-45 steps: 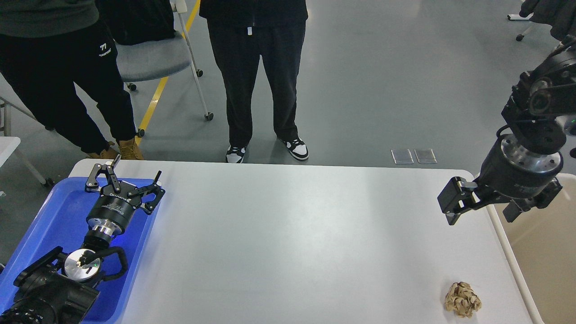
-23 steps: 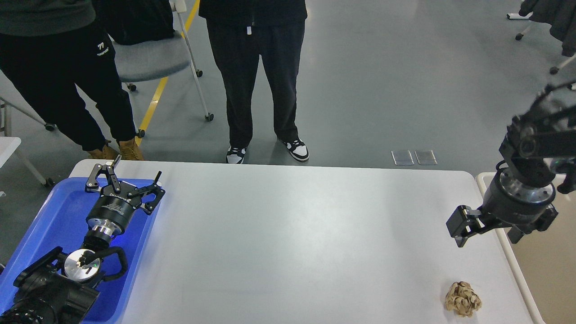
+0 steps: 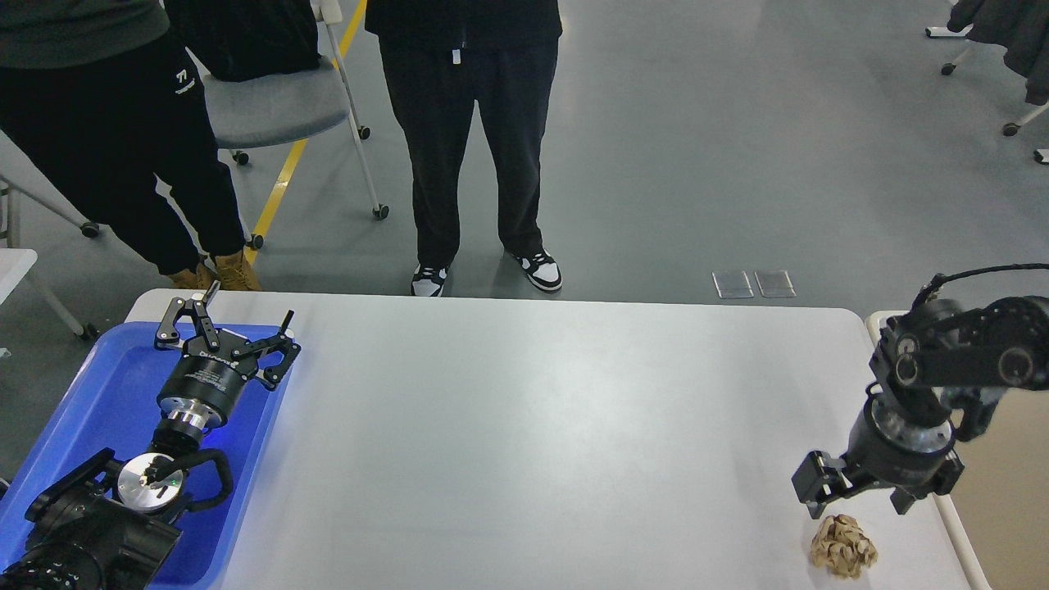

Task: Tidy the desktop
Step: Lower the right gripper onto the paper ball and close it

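Head view. The worktop point(image 3: 508, 426) is nearly bare: one crumpled brown paper wad point(image 3: 843, 546) lies at its near right corner, close to the right edge and just short of the beige bin point(image 3: 1004, 500) alongside.

Right hand point(image 3: 860, 496) hangs directly above and slightly behind the wad, fingers pointing down, spread apart and holding nothing; a small gap separates fingertips from paper. The wad sits just toward the robot from the point between the fingers. It is roughly round, no long axis to align with.

Left hand point(image 3: 225, 332) rests over the blue tray point(image 3: 90, 401) at far left, fingers splayed, empty, well apart from the wad.

Judgement: right arm is much nearer; a short descent and slight pull-in suffices.
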You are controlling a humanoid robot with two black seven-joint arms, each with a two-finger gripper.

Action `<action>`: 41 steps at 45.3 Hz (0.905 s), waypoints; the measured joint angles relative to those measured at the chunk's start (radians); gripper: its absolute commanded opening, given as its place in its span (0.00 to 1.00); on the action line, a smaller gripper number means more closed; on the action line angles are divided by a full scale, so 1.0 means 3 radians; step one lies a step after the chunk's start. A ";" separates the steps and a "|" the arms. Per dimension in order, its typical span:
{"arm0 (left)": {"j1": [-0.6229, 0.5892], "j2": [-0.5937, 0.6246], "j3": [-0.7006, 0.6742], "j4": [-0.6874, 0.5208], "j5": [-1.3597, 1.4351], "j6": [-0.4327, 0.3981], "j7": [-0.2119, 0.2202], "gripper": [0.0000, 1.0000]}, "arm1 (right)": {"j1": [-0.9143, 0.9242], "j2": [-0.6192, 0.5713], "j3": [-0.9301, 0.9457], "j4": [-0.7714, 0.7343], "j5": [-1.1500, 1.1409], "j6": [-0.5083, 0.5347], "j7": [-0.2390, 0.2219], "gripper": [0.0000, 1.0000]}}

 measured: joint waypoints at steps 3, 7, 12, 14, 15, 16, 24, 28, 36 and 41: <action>0.0000 0.0000 0.0000 0.0000 0.0000 0.0000 0.0000 1.00 | -0.0127 -0.0004 0.0060 -0.0068 -0.0079 -0.0022 0.0005 1.00; 0.0000 0.0000 0.0000 0.0000 0.0000 0.0000 0.0000 1.00 | -0.0291 -0.0007 0.0129 -0.0157 -0.0166 -0.0067 0.0009 1.00; 0.0000 0.0000 0.0000 0.0000 0.0000 0.0000 0.0000 1.00 | -0.0457 0.0002 0.0201 -0.0258 -0.0238 -0.0131 0.0014 1.00; 0.0000 0.0000 0.0000 0.0000 0.0000 0.0000 0.0000 1.00 | -0.0518 0.0006 0.0231 -0.0298 -0.0271 -0.0162 0.0017 1.00; 0.0000 0.0000 0.0000 0.0000 0.0000 0.0000 0.0000 1.00 | -0.0543 0.0008 0.0240 -0.0313 -0.0285 -0.0176 0.0018 1.00; 0.0000 0.0000 0.0000 0.0000 0.0000 0.0000 0.0000 1.00 | -0.0566 0.0010 0.0250 -0.0327 -0.0300 -0.0189 0.0019 1.00; 0.0000 0.0000 0.0000 0.0000 -0.0001 0.0000 0.0000 1.00 | -0.0747 0.0015 0.0306 -0.0454 -0.0473 -0.0330 0.0030 1.00; 0.0000 0.0000 0.0000 0.0000 -0.0001 0.0000 0.0000 1.00 | -0.0807 0.0015 0.0320 -0.0495 -0.0530 -0.0380 0.0035 1.00; 0.0000 0.0000 0.0000 0.0000 -0.0001 0.0000 0.0001 1.00 | -0.0894 0.0009 0.0336 -0.0542 -0.0593 -0.0470 0.0039 1.00; 0.0000 0.0000 0.0000 0.0000 -0.0001 0.0000 0.0001 1.00 | -0.0925 0.0005 0.0340 -0.0557 -0.0611 -0.0508 0.0043 1.00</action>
